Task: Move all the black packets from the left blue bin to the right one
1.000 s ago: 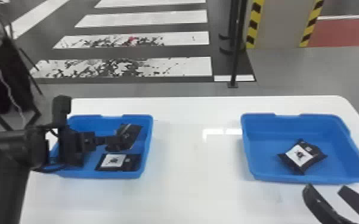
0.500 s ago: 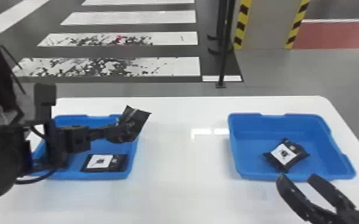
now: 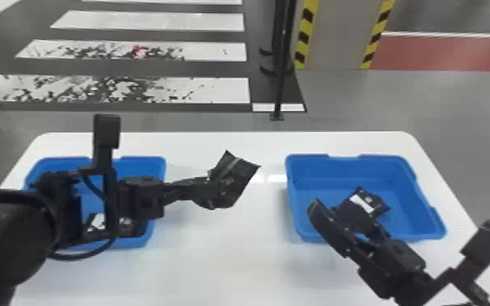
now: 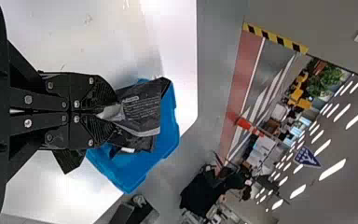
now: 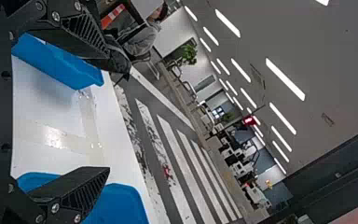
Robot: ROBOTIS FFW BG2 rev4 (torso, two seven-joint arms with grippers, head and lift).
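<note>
Your left blue bin point(image 3: 150, 165) has one black packet point(image 3: 97, 221) in it, partly behind your arm. Your left gripper point(image 3: 216, 188) pinches another black packet point(image 3: 242, 173) above the table point(image 3: 232, 264), between the bins. Your right gripper point(image 3: 328, 208), wide open and empty, is near the last black packet point(image 3: 372, 202) in the right blue bin point(image 3: 413, 207).
</note>
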